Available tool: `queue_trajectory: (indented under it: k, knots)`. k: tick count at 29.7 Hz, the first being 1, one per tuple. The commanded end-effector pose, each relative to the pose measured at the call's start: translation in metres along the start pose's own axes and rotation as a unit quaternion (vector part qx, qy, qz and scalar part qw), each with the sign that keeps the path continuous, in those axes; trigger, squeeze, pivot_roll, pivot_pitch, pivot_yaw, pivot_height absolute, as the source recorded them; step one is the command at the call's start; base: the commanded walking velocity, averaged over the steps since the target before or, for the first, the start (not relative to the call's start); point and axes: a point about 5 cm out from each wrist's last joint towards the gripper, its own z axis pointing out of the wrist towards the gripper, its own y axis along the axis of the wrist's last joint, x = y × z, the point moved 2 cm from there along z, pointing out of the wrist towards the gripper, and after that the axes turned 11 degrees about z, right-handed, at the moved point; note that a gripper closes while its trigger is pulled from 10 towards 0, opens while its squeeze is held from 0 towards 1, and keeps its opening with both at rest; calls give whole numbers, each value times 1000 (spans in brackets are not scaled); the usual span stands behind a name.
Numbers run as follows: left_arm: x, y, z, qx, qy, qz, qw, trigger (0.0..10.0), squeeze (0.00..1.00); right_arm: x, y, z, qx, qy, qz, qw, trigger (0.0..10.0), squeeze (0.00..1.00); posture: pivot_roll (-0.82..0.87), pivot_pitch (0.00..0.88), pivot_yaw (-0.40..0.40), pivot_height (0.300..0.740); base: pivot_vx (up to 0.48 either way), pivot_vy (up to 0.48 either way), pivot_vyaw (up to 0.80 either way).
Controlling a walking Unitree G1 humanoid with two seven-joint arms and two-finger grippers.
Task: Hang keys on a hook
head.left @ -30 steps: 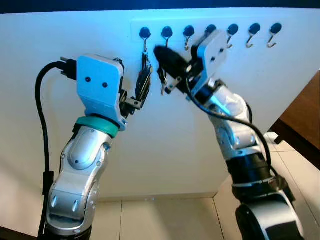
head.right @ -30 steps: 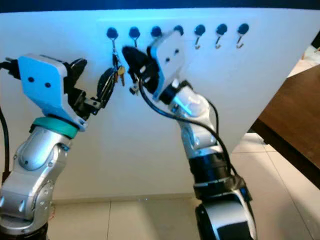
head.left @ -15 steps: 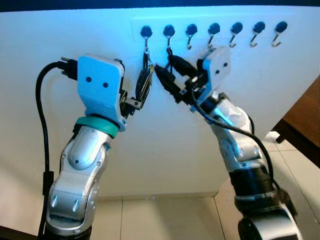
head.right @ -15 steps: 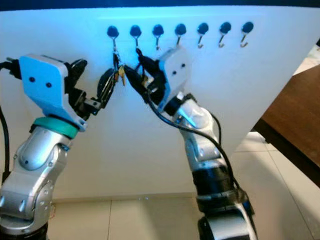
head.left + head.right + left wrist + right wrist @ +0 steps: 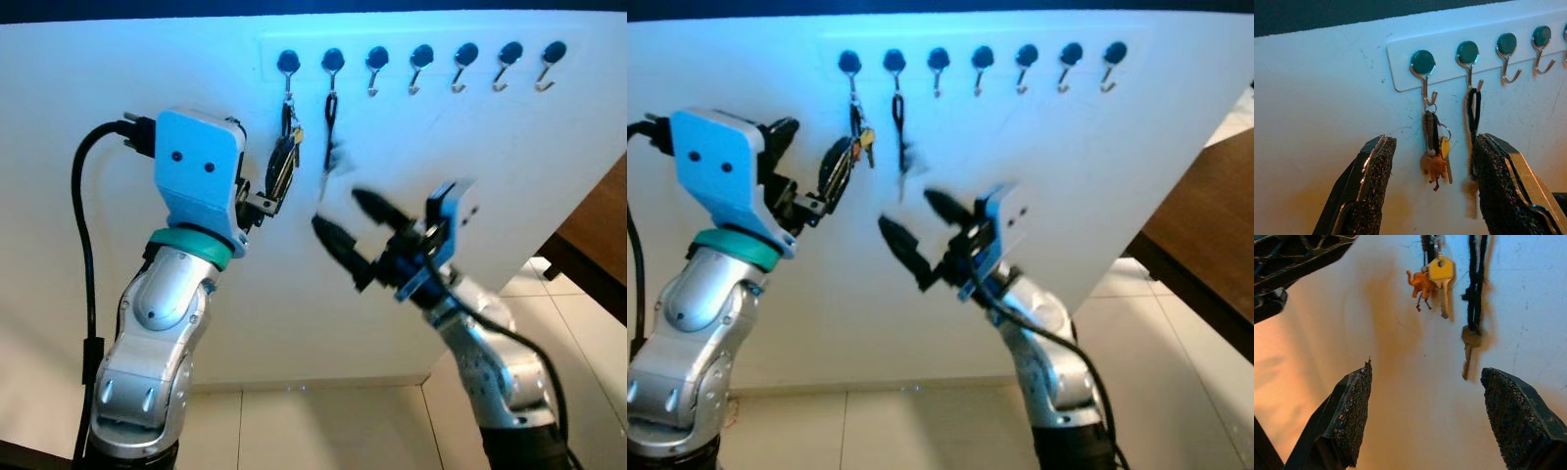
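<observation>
I'm seeing the key on the black cord (image 5: 331, 137) hanging straight down from the second hook (image 5: 333, 61) on the white wall, long axis vertical, tip pointing at the floor, just beside the other key bunch with the orange charm (image 5: 1436, 161) dangling from the first hook (image 5: 1423, 63). I'm counting seven hooks in the row and two sets of keys. My right gripper (image 5: 355, 227) is hovering below the cord key with fingers spread and empty, while my left gripper (image 5: 1432, 196) is sitting near the first bunch, fingers apart, gripping nothing.

no readable text, no labels, no numbers anywhere
</observation>
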Motion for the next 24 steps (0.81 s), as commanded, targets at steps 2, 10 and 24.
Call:
queue_trajectory:
  k: [2,10,24]
  knots:
    - [-1,-7,-2,7,-6,1,1000,10000,0,2,-5,-5,9,-15,-7,1000,10000,0,-123,76,110,740,0,0,0]
    - [0,-48,-10,80,-6,11,997,10000,0,-6,-18,-16,12,-113,-12,993,10000,0,-147,64,115,740,0,0,0]
    - [7,-75,-17,127,3,30,991,10000,0,-27,4,-13,-29,-179,-62,982,10000,0,-166,66,106,740,0,0,0]
